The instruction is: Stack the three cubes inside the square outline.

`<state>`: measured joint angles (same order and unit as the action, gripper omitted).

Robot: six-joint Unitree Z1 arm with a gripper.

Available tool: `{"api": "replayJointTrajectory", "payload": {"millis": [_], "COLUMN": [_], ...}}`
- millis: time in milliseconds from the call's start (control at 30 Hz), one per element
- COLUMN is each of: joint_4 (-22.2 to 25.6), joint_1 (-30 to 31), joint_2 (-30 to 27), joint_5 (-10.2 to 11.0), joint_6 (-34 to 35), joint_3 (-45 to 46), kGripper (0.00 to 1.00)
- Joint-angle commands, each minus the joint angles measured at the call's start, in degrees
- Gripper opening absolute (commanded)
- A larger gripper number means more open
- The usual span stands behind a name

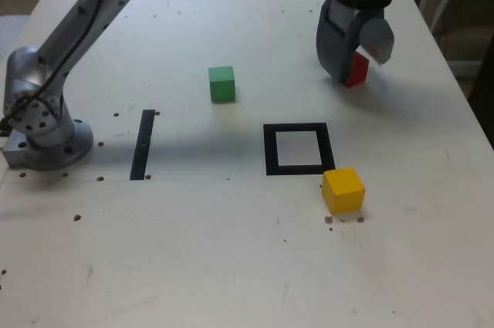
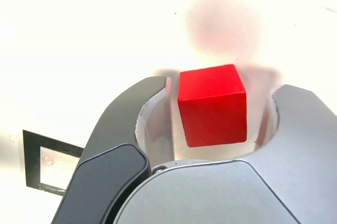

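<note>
Here the table (image 1: 231, 266) carries the whole layout, the arm (image 1: 85, 11) reaching over its far side. The gripper (image 1: 356, 59) straddles the red cube (image 2: 213, 105), jaws apart with a gap visible on each side, apparently placed to clamp it first. The square outline (image 1: 299, 148) lies empty at centre; the yellow cube (image 1: 343, 190) sits just beside its near corner, the green cube (image 1: 221, 83) well apart.
</note>
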<state>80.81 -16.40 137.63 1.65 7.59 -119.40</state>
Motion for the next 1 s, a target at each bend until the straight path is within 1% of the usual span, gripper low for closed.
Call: {"api": "replayJointTrajectory", "payload": {"millis": [0,200,433,567,767,967], "joint_4": [-0.1,-0.6,-1.6,-2.0,-1.2,1.3], "joint_1": [0.0,0.0,0.0,0.1,1.0,3.3], "joint_2": [0.2,0.3,0.2,0.2,-1.3,-5.7], "joint_5": [0.1,0.2,0.7,0.9,1.7,2.5], "joint_6": [0.1,0.7,1.0,1.0,-0.3,-3.1], "joint_3": [-0.2,0.1,0.1,0.2,-0.3,1.3], "kGripper": [0.51,0.45,0.32,0.28,0.25,0.25]}}
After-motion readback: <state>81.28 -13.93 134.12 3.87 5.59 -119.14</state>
